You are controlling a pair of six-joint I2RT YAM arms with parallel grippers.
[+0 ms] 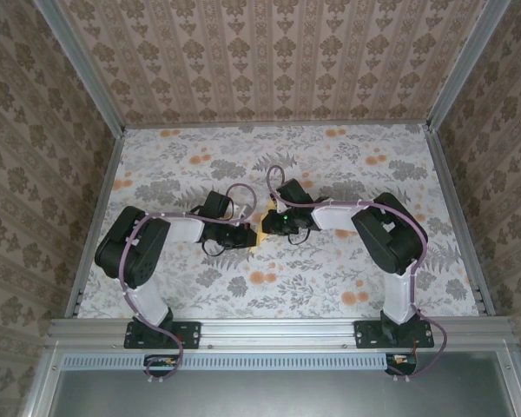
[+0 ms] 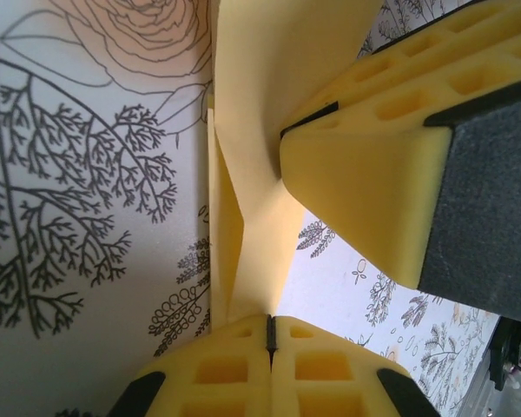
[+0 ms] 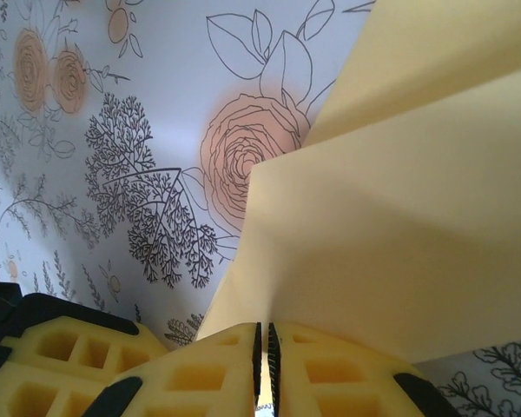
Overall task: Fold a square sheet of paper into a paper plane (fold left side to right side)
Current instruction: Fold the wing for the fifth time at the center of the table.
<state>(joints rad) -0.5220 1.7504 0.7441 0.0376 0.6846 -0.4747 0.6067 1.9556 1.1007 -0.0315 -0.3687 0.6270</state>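
One sheet [image 3: 399,217]: yellow paper, creased, at the middle of the surface [image 1: 330,287], between my two tools.
Left tool [image 2: 270,323]: fingers pressed together, pinching the sheet's edge.
Right tool [image 3: 263,334]: I see it nearly closed, over the sheet, with a gap between its fingers.
Surface: floral print; I see both tools meeting tip to tip over it.

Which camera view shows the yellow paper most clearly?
The left wrist view: the paper shows its creases and folded layers. The right wrist view shows broad plain flaps; the top external view, a tiny yellow sliver.
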